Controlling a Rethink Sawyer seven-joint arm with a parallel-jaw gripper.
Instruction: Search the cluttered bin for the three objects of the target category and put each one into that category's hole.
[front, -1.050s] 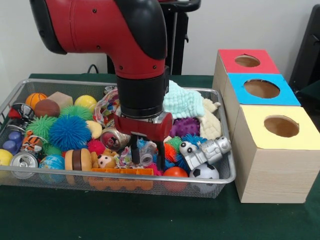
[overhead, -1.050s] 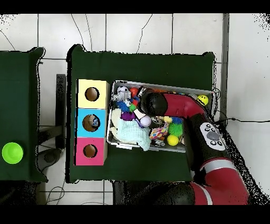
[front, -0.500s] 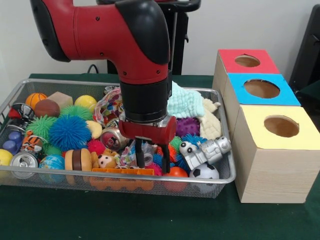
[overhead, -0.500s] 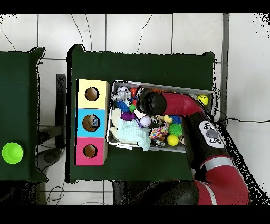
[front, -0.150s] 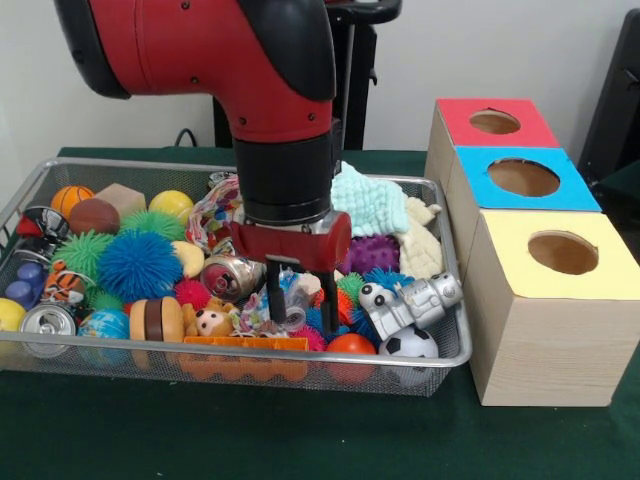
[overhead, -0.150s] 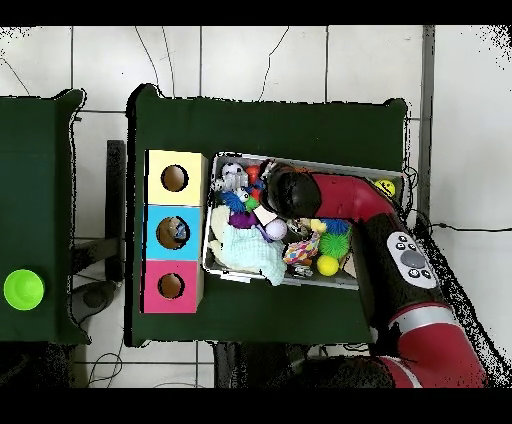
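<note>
A wire bin (front, -0.150s: 445, 352) holds mixed clutter: a blue spiky ball (front, -0.150s: 138, 265), a mint cloth (front, -0.150s: 368, 203), a grey toy robot (front, -0.150s: 405, 300), a soccer ball (front, -0.150s: 408, 345), a dented silver can (front, -0.150s: 228, 278) and several small balls. My gripper (front, -0.150s: 301, 305) hangs low over the bin's front middle. Its fingers (front, -0.150s: 275, 298) stand apart, dipped among small colourful toys, with a pale bit of clutter between them. To the right stand three boxes with round holes: red (front, -0.150s: 497, 122), blue (front, -0.150s: 523, 177) and yellow (front, -0.150s: 562, 252). In the overhead view the arm (overhead, -0.150s: 290, 190) hides the gripper.
A second can (front, -0.150s: 47, 322), a toy burger (front, -0.150s: 157, 320) and a basketball (front, -0.150s: 72, 198) lie at the bin's left. A green round object (overhead, -0.150s: 23, 289) sits on a separate table in the overhead view. A black stand (front, -0.150s: 352, 70) rises behind the bin.
The gripper has lifted a little over the bin's front middle. The spread of its fingers looks the same. The clutter has not visibly moved.
</note>
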